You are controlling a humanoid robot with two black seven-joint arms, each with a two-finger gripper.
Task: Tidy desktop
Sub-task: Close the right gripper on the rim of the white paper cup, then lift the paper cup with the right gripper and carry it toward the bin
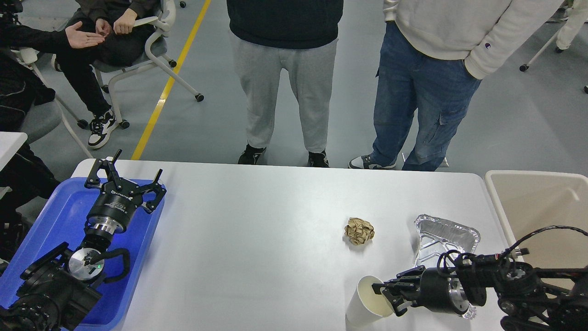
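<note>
One finger of your right hand point(385, 298) sits inside the paper cup point(365, 303), apparently pinching its rim; squeeze harder or jerk and it crumples or tips beside the foil tray point(443, 236). Your left hand point(125, 180) hangs open, empty.

The tabletop point(257, 239) is seen as smooth, white and faintly glossy. The tray point(50, 216) is formed of glossy blue plastic. The ball point(359, 231) is made of crumpled brown paper, rough and matt. The foil container point(443, 236) is of thin, shiny, creased metal. The cup point(363, 305) is shown as white matt paper. The bin point(528, 202) is of beige matt plastic. Both grippers are finished in matt black, with bare metal rings behind them.
</note>
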